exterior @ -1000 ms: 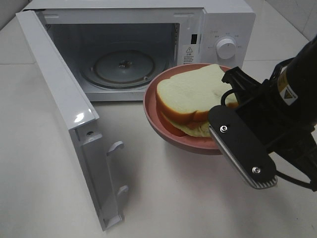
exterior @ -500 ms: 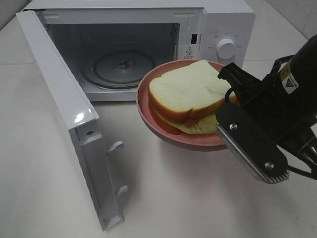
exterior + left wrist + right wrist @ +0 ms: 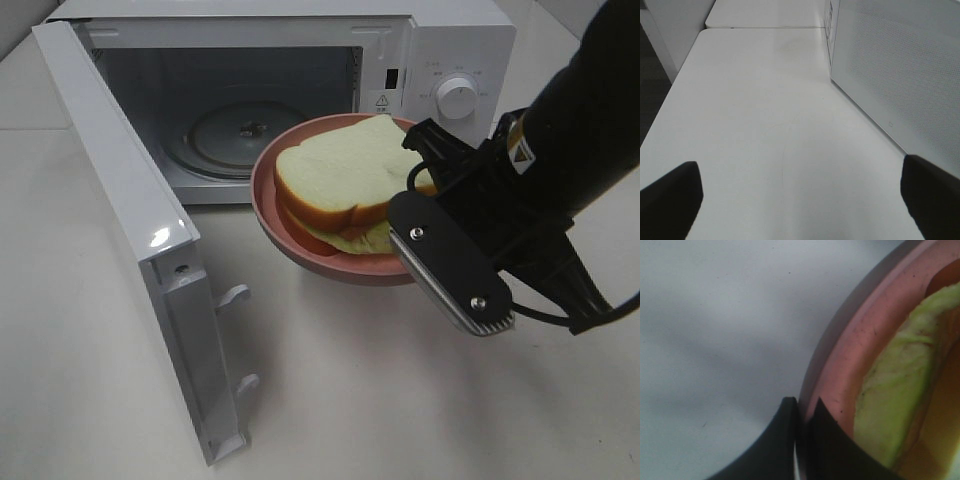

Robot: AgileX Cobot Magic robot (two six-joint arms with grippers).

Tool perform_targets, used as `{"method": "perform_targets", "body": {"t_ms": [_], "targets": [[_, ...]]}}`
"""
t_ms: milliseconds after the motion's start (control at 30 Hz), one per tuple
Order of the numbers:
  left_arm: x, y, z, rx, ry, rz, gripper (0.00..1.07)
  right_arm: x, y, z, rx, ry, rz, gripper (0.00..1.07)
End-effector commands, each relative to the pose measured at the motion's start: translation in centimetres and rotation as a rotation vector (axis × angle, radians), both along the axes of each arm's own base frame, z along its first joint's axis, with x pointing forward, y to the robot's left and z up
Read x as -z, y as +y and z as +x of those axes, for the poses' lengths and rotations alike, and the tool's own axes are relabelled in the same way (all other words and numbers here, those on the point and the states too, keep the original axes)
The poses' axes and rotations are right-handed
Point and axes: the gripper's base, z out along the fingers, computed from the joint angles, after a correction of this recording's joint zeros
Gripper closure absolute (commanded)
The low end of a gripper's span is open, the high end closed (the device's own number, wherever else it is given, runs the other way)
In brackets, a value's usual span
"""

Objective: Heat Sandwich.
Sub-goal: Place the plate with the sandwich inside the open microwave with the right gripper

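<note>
- In the past second, the right gripper has carried the pink plate leftward and closer to the open microwave. The plate's far rim now overlaps the mouth of the oven in the high view. That suggests the loading step is well along, with the plate still to go in and be set down.
- Nearest the onlooker, bare white table lies under the raised plate.
- The right gripper's jaws are pressed almost together, pinching the plate's near rim. The wrist view shows the rim caught between the two dark tips.
- The sandwich rides on the plate, clear of the table, its pale green filling showing under the white bread. It is not yet inside the oven.
- Beyond it, the microwave door stands swung wide to the left, and the glass turntable waits empty.
- Out of the high view, the left gripper hangs over the tabletop with its jaws spread wide, holding and touching nothing.
</note>
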Motion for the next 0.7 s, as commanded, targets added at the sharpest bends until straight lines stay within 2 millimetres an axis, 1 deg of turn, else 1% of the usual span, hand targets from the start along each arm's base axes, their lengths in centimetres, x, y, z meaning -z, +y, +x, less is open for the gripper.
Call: {"method": "perform_targets", "body": {"t_ms": [33,333,700], "targets": [[0.0,0.0,-0.4,-0.002,-0.031,-0.002,0.05,-0.4,0.8,0.9,-0.014,-0.030,0.026,1.07],[0.0,0.0,-0.4,-0.002,-0.031,-0.002,0.05,0.3,2.9,3.6,-0.011,-0.018,0.025,1.07],[0.0,0.0,-0.4,-0.002,-0.031,-0.002,0.05,1.2,4.9,5.6,-0.017,0.012,0.038,1.07]]}}
